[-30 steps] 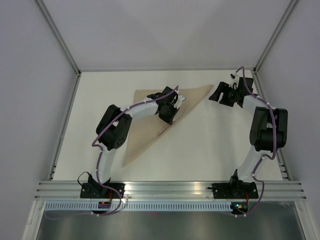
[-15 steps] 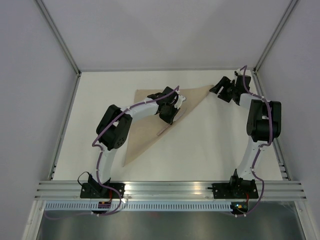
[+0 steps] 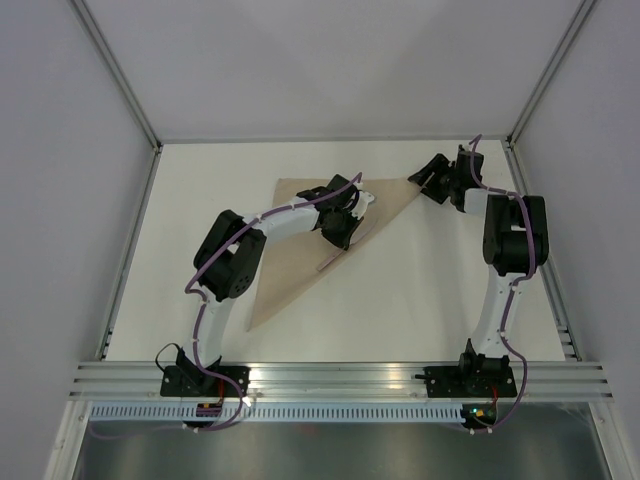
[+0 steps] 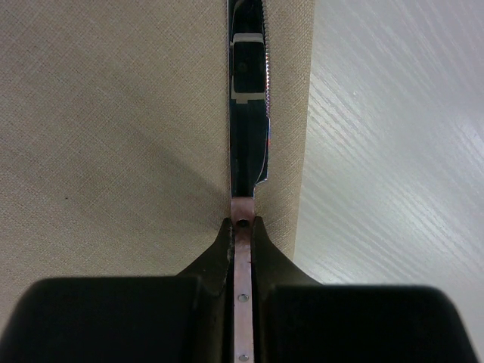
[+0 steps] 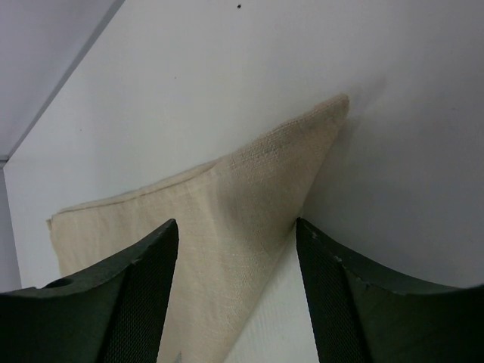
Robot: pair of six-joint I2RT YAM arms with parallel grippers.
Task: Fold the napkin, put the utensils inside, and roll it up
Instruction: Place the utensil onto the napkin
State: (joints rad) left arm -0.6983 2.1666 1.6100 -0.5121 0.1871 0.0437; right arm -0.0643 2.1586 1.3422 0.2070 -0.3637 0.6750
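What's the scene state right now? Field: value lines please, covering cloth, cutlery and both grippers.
napkin: tan matte cloth napkin, folded into a triangle, flat on the white table, not rolled
utensil: slim silvery serrated knife, over the cloth, running along its long edge
left gripper: left gripper shut on the knife's middle
right gripper: right gripper open, one finger on either side of the napkin's far right corner, not pinching it
other utensils: none visible
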